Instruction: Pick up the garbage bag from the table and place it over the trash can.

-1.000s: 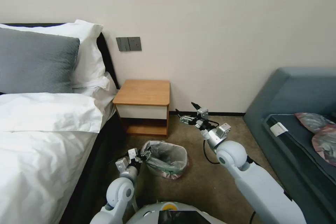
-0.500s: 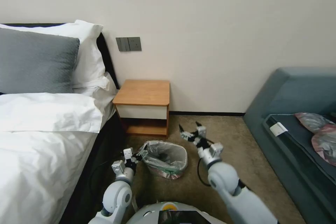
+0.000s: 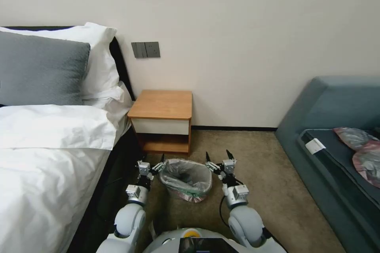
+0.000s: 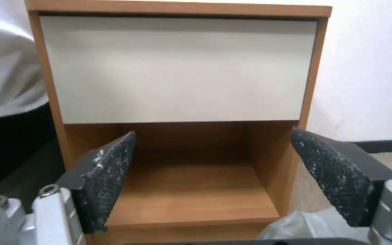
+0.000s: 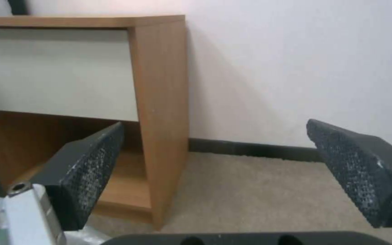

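Note:
The garbage bag, grey wrinkly film with a pinkish band low down, lines the trash can on the carpet in front of the table. The film is draped over the can's rim. My left gripper is open beside the can's left rim, with nothing between its fingers. Open as well, my right gripper sits just off the can's right rim. In the left wrist view my left gripper faces the table's drawer front, with a corner of the bag below. In the right wrist view my right gripper faces the table's side.
A bed with white linen and pillows fills the left. A blue-grey sofa stands at the right with crumpled film bags on its seat. Open carpet lies between the can and the sofa. The wall is close behind the table.
My right arm has swung down and in from mid-air to the can's right rim. My left gripper has slid along the can's left side toward the table.

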`<state>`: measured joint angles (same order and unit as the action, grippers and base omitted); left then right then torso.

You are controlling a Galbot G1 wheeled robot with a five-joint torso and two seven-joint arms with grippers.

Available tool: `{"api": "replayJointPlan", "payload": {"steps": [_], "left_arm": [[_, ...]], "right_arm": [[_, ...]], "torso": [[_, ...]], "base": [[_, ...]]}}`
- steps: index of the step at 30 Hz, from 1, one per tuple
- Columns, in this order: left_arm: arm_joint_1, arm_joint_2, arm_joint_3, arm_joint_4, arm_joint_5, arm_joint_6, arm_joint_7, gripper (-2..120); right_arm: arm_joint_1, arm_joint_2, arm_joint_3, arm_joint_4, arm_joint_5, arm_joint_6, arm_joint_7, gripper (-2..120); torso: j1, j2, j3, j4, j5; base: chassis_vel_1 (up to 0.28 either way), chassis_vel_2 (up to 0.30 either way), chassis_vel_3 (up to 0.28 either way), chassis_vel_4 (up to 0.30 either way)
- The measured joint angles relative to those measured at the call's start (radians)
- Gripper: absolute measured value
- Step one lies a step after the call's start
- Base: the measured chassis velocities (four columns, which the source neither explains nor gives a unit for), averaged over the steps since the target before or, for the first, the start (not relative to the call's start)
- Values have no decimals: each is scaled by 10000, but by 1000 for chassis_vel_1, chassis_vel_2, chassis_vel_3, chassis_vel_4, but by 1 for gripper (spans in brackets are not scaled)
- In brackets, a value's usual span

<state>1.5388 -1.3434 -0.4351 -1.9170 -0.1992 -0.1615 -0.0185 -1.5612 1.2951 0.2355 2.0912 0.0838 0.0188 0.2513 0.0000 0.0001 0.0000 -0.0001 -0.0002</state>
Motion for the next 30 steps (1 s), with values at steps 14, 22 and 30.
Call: {"api": "replayJointPlan", "payload": {"steps": [14, 22, 30], "left_arm": [[-9, -8, -6, 14, -8, -1, -75, 87], [-7, -8, -3, 2, -33, 29, -91, 87], [-5, -8, 0, -6, -46, 46, -97, 87]], "right_arm": [[15, -10, 32, -19, 18, 20, -51, 100], [26, -19, 29, -18, 37, 4, -60, 100], [32, -23, 26, -15, 55, -8, -65, 100]], "torso": [[0, 0, 0, 1, 2], [0, 0, 0, 1, 3], [0, -1, 0, 1, 2]], "base": [[0, 0, 0, 0], [0, 0, 0, 0], [0, 0, 0, 0]]}}
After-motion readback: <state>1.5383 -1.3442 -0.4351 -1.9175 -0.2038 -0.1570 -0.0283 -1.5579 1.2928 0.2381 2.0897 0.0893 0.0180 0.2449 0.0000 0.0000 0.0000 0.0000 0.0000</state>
